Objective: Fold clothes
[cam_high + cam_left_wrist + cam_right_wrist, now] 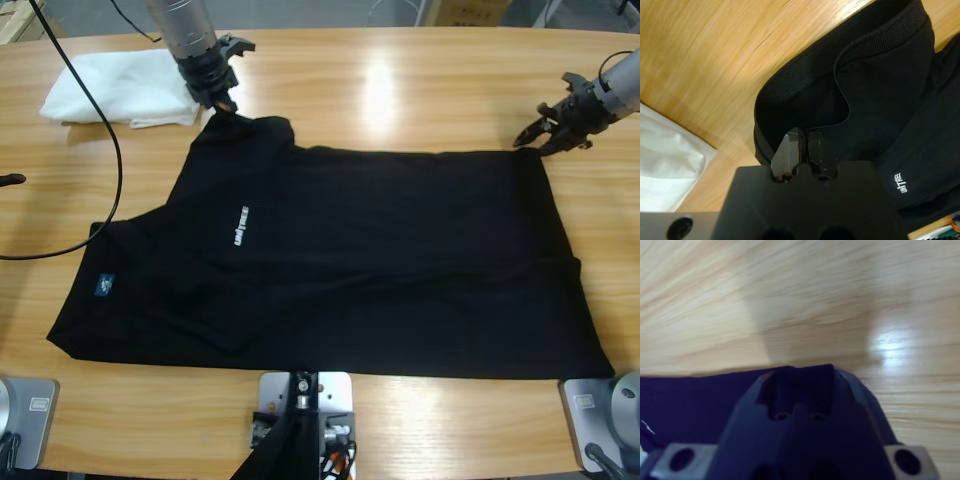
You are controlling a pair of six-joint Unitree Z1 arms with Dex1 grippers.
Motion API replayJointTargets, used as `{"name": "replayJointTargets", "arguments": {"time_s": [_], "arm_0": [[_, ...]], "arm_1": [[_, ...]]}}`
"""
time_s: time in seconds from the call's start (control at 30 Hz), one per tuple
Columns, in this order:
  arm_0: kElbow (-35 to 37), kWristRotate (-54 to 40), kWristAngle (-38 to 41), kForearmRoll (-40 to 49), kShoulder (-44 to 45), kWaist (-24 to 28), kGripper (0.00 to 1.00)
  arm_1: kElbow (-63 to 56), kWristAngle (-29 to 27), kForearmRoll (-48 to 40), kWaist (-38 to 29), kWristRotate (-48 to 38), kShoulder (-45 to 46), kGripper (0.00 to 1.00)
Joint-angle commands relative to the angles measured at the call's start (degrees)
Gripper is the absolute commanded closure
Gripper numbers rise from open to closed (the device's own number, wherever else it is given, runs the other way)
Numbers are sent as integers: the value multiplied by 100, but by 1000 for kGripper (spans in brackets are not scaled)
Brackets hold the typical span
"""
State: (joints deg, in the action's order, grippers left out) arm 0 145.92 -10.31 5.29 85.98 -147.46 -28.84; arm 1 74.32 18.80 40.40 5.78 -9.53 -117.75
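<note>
Black polo shirt (350,265) lies flat mid-counter (400,80). L pincer (220,103) pinches sleeve hem (790,107), prob. to fold it inward; R pincer (548,132) at hem corner, jaw state can't tell. White folded garment (120,88) beside L pincer.

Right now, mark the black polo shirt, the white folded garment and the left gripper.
black polo shirt (400,270): high view, middle of its body.
white folded garment (115,85): high view, middle of its top.
left gripper (802,150): left wrist view, between its fingertips at the sleeve hem.

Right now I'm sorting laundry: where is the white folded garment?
High view: the white folded garment lies at the table's upper left, beside the left gripper.
</note>
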Motion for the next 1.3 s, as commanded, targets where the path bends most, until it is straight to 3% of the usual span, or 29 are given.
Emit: {"name": "replayJointTargets", "arguments": {"time_s": [0.03, 0.27, 0.5, 0.77, 1.13, 1.3], "arm_0": [[-44, 38, -37, 92, 35, 0, 1000], [-46, 55, -37, 136, 139, -49, 1000], [-268, 64, -24, 344, 452, -176, 1000], [-1946, 176, 4, 393, 1201, -693, 1000], [-3673, 461, 93, 375, 2440, -1254, 1000], [-4404, 716, 139, 252, 3045, -1765, 1000]], "arm_1": [[-120, 54, -145, 81, 220, -246, 1000], [-195, 10, -134, 81, 364, 52, 1000], [-426, 282, 24, 53, 144, 1030, 1000], [-869, 546, 613, -793, -258, 2056, 1000], [-1477, 502, 1719, -1088, -621, 3151, 1000], [-1704, 251, 2378, -1496, -861, 3573, 1000]]}}
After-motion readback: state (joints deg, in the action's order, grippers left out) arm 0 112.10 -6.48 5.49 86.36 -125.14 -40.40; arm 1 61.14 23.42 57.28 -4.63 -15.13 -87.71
